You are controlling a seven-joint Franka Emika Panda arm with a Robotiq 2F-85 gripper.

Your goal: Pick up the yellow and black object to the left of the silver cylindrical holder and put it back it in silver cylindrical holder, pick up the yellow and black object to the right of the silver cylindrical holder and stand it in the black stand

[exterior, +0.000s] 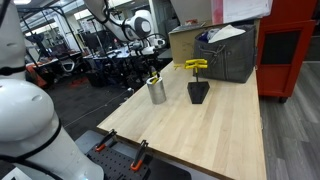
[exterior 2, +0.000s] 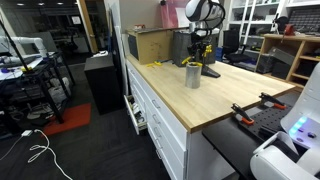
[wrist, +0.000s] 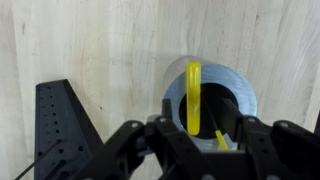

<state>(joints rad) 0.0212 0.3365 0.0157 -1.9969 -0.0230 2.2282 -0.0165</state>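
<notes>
End effector [wrist: 198,148]: mine, one, poised directly over the cup; it is opening and does not grip the bar.
Cup [wrist: 232,92]: one, silver, upright on the desk [wrist: 110,40].
Yellow pieces: two in the wrist view, a bar [wrist: 194,98] across the cup's mouth and a smaller sliver [wrist: 222,138] inside the rim.
Stand [wrist: 62,130]: one, black, just beside the cup.

Silver cup [exterior: 157,93], black stand [exterior: 198,92], wooden table [exterior: 205,135]
</notes>
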